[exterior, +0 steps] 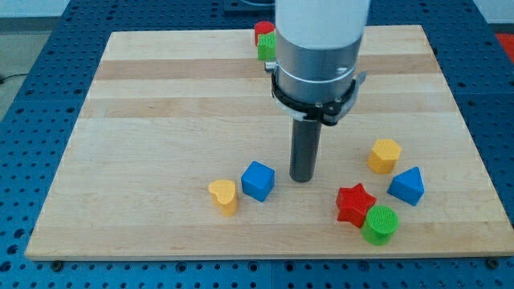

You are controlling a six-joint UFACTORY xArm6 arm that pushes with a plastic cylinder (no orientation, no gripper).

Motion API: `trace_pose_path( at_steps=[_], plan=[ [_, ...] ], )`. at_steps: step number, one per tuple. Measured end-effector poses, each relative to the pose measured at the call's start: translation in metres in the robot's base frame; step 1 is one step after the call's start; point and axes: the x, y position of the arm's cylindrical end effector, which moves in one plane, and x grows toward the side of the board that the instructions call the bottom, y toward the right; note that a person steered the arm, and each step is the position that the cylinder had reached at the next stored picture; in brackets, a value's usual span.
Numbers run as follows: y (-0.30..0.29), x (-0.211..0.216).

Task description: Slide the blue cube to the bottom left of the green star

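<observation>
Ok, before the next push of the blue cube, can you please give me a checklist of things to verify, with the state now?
1. Blue cube in full view and lying free: ok.
2. My tip close to the cube: ok. It is just to the cube's right in the view, apart from it.
3. Green star identified: cannot tell. The arm half hides the green block at the view's top, and the round green block is no star.
4. Tip on the right side to push the cube towards the view's top: not ok.
5. Leftward push clear: not ok. The yellow heart sits close by.
</observation>
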Motion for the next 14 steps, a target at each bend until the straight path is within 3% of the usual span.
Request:
trace_pose_path(
  at_steps=[1,2,4,5,6,9,11,14],
  plan=[
    [-0.028,0.028],
    [-0.069,0.014],
    [-0.15,-0.075],
    [-0.189,-0.087],
    [-0.275,-0.081],
    [-0.247,-0.149],
    [-0.315,-0.172],
    [-0.192,-0.242]
  ],
)
